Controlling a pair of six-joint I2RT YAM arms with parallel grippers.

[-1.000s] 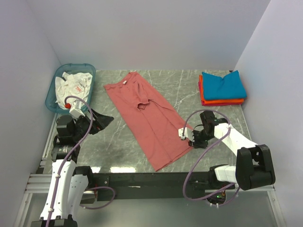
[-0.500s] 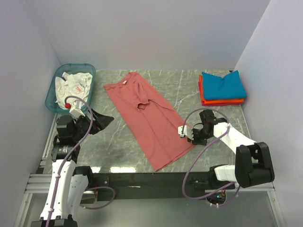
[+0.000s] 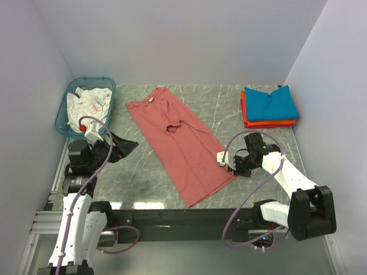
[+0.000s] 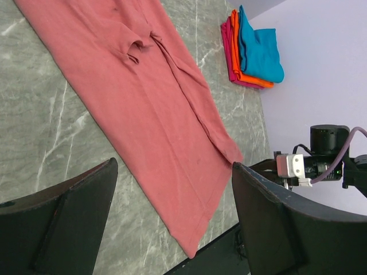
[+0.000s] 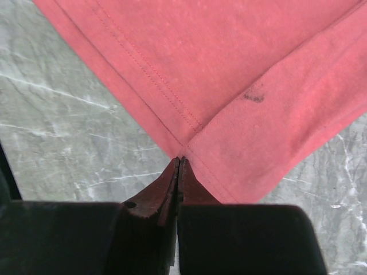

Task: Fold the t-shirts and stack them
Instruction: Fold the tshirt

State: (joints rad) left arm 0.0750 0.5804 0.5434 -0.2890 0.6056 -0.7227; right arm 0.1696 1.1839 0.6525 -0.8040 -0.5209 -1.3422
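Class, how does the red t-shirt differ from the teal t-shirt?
The red t-shirt lies spread out mid-table; the teal t-shirt is folded small. The red one rests on the table, the teal one tops an orange t-shirt. The right gripper pinches the red one's corner; the teal one is untouched. Both are cloth.

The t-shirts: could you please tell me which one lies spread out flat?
The dusty-red t-shirt, mid-table; the teal t-shirt and orange t-shirt are folded and stacked.

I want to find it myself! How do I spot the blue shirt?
Start at the grey table, then go to its far right corner, where folded shirts are stacked. The blue shirt is on top, over the orange shirt; the red shirt in the middle lies spread out.
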